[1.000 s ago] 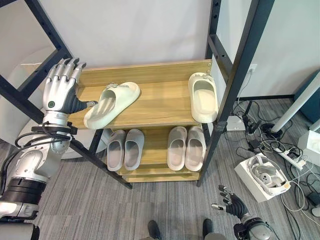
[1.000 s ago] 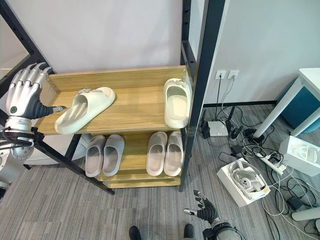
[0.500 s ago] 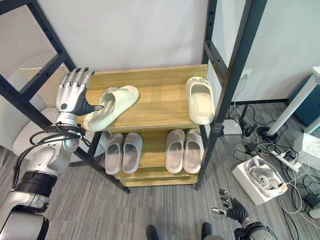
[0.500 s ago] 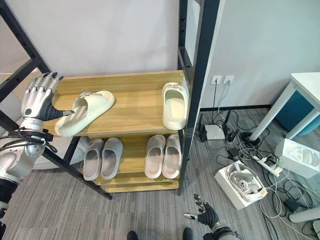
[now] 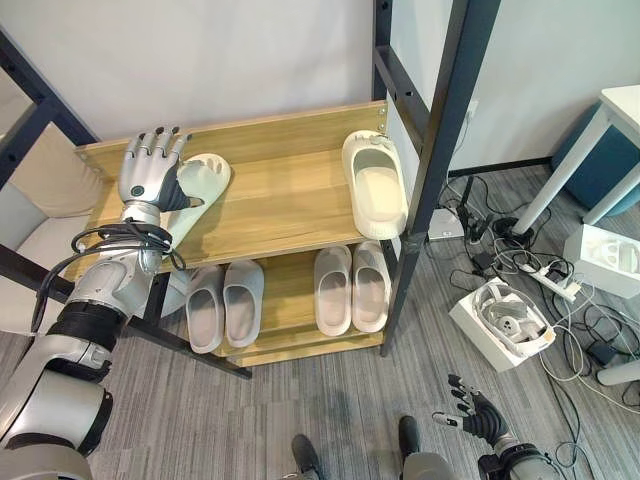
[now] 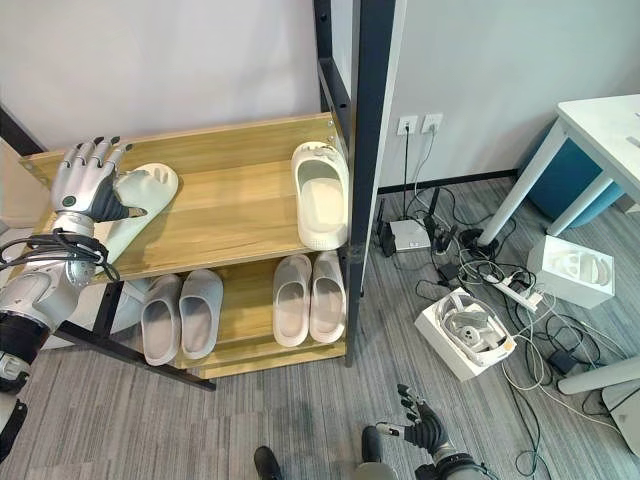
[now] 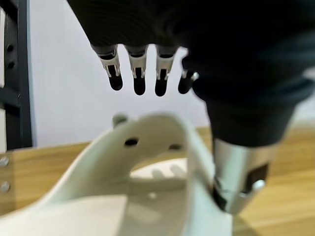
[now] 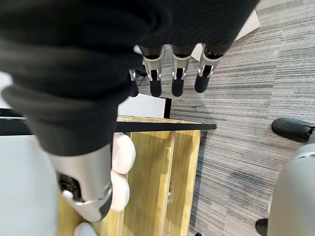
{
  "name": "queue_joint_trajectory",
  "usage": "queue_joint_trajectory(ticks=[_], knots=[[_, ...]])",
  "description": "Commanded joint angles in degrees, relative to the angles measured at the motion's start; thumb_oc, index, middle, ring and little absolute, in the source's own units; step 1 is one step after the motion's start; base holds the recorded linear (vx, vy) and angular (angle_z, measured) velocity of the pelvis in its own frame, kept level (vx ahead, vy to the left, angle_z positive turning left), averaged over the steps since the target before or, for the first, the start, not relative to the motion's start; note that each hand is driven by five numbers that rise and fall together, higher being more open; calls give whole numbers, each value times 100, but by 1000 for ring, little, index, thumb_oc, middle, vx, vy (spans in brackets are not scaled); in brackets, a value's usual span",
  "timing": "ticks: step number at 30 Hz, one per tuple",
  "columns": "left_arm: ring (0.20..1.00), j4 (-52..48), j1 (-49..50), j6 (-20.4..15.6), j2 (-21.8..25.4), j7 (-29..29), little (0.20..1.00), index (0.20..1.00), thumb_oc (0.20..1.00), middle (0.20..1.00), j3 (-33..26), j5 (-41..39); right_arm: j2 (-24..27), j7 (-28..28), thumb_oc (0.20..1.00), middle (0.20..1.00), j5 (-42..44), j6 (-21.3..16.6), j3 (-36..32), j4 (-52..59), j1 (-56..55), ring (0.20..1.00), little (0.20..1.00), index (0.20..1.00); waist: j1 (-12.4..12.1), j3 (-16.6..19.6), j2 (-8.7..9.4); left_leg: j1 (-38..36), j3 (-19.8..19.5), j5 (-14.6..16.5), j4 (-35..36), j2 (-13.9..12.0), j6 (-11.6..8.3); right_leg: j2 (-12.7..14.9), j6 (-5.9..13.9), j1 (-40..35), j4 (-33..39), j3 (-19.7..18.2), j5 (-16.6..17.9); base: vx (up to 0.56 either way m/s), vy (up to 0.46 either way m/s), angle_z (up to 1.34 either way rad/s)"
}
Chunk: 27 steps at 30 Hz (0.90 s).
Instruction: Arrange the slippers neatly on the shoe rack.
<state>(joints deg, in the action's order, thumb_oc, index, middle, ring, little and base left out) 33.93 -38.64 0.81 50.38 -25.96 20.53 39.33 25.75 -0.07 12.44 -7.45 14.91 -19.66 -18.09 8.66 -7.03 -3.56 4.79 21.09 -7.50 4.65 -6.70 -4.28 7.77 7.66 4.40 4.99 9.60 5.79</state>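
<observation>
L hand (image 5: 150, 172) w/ fingers straight, thumb against the skewed cream slipper (image 5: 196, 190) at left end of shoe rack (image 5: 290, 200) top shelf; mate slipper (image 5: 374, 182) sits far right. Best: sweep it rightward, turn parallel to mate. R hand (image 5: 470, 415) relaxed, low.

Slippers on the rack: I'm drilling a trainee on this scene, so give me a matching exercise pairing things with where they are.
Things:
1. cream slipper
2. grey pair
3. left hand
4. white box

Places:
A. lower shelf, left side
B. floor, right of the rack
C. top shelf, right end
D. top shelf, left end, open against a slipper

Pairs: 1-C, 2-A, 3-D, 4-B
</observation>
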Motion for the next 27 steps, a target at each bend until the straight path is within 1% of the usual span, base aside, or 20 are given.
queue_joint_trajectory(ticks=[1, 8, 13, 15, 16, 18, 23, 27], knots=[[1000, 360, -857, 124, 428, -55, 1000, 1000, 1000, 1000, -51, 11, -66, -58, 1000, 1000, 77, -300, 21, 448, 165, 1000, 1000, 1000, -36, -141, 335, -545, -163, 710, 35, 17, -205, 218, 538, -30, -63, 298, -298, 0, 0, 0], [1000, 285, -908, 63, 396, -146, 1000, 1000, 1000, 1000, -57, -71, -84, -80, 1000, 1000, 40, -319, 59, 405, 190, 1000, 1000, 1000, -49, -168, 345, -531, -167, 710, 35, 21, -201, 218, 537, -7, -69, 290, -295, 0, 0, 0], [1000, -686, -571, -131, 417, -408, 1000, 1000, 1000, 1000, -575, -169, -145, -80, 1000, 1000, 24, -325, 109, 312, 216, 1000, 1000, 1000, -113, -129, 332, -571, -218, 728, 35, 25, -207, 221, 513, -82, -58, 331, -333, 0, 0, 0], [1000, -1062, -400, -194, 411, -495, 1000, 1000, 1000, 1000, -832, -187, -182, -76, 1000, 1000, 23, -317, 119, 275, 251, 1000, 1000, 1000, -153, -115, 325, -591, -236, 734, 35, 27, -211, 222, 504, -114, -54, 351, -349, 0, 0, 0], [1000, -1319, -215, -253, 399, -573, 1000, 1000, 1000, 1000, -1063, -212, -207, -85, 1000, 1000, 16, -310, 134, 235, 288, 1000, 1000, 1000, -182, -100, 324, -603, -249, 735, 35, 27, -217, 221, 493, -142, -48, 363, -360, 14, -10, 4], [1000, -1519, -75, -293, 404, -627, 1000, 1000, 1000, 1000, -1242, -229, -216, -71, 1000, 1000, -4, -300, 172, 213, 332, 1000, 1000, 1000, -201, -80, 316, -620, -272, 740, 35, 23, -220, 218, 483, -164, -43, 371, -370, 13, -9, 3], [1000, -1633, 179, -304, 559, -654, 1000, 1000, 1000, 1000, -1493, -185, -212, -59, 1000, 1000, -36, -293, 216, 156, 360, 1000, 1000, 1000, -242, -49, 316, -656, -289, 742, 35, 7, -227, 197, 467, -228, -36, 399, -390, 8, -8, 8], [1000, -1382, 228, -255, 719, -635, 1000, 1000, 1000, 1000, -1453, -122, -191, -38, 1000, 1000, -47, -300, 214, 147, 329, 1000, 1000, 1000, -234, -43, 319, -674, -295, 747, 35, 2, -231, 189, 471, -251, -35, 399, -391, 2, -4, 3]])
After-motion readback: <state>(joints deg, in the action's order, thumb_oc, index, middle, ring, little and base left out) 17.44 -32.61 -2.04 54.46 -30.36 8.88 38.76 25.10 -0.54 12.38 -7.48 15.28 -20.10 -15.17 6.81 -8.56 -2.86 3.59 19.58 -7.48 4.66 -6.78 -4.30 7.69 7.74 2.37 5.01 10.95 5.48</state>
